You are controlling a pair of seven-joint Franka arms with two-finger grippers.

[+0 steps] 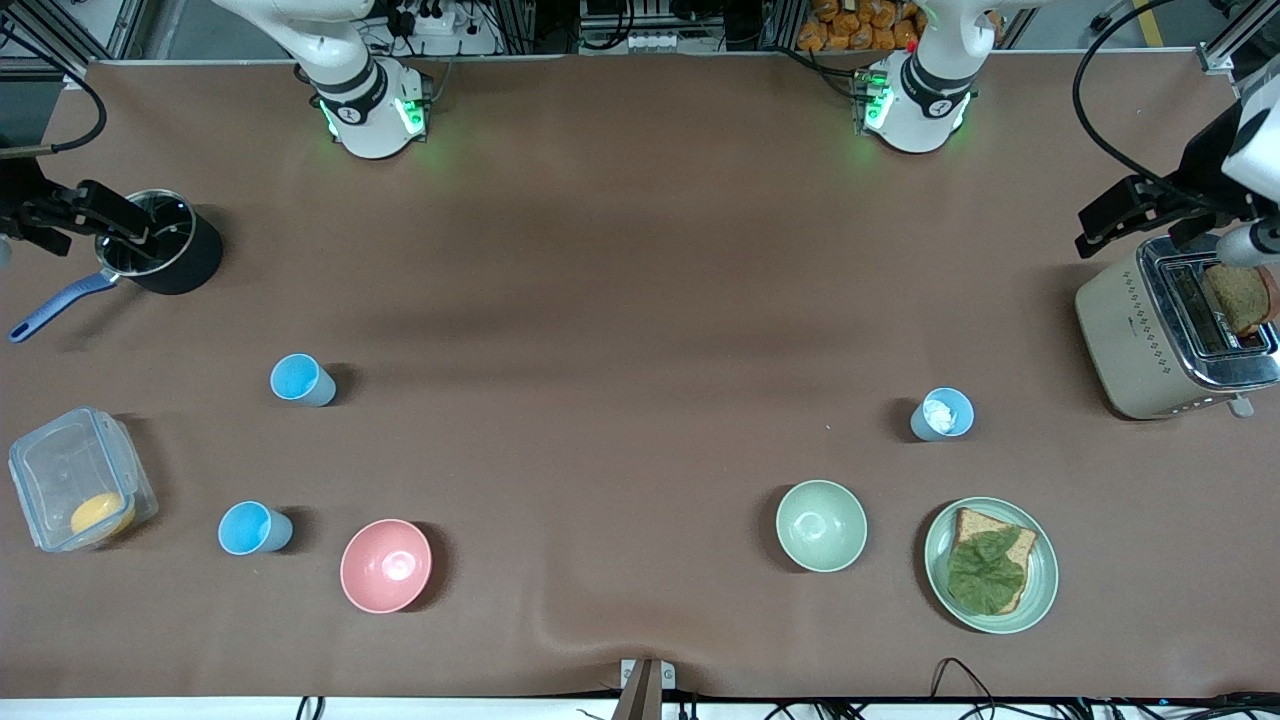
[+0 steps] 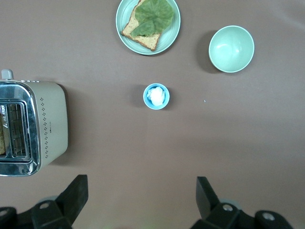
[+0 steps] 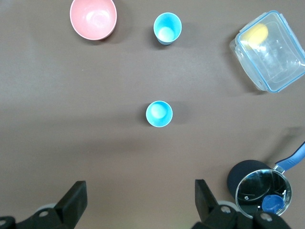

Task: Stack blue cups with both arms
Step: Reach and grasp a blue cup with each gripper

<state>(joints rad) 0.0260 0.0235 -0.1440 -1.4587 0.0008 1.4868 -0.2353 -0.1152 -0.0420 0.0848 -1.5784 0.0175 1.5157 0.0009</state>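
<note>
Three blue cups stand upright and apart on the brown table. One (image 1: 300, 380) (image 3: 159, 113) is toward the right arm's end. A second (image 1: 252, 528) (image 3: 167, 27) stands nearer the front camera, beside the pink bowl. The third (image 1: 942, 414) (image 2: 156, 96) is toward the left arm's end and has something white inside. My right gripper (image 3: 140, 188) (image 1: 120, 225) hangs open and empty, high above the table. My left gripper (image 2: 141, 188) (image 1: 1120, 215) hangs open and empty, high above the table.
A black pot (image 1: 160, 255) with a blue handle and a clear container (image 1: 40, 470) holding something yellow sit at the right arm's end. A pink bowl (image 1: 386, 565), a pale green bowl (image 1: 821, 525), a green plate (image 1: 1045, 575) with bread and lettuce, and a toaster (image 1: 1120, 330) are also on the table.
</note>
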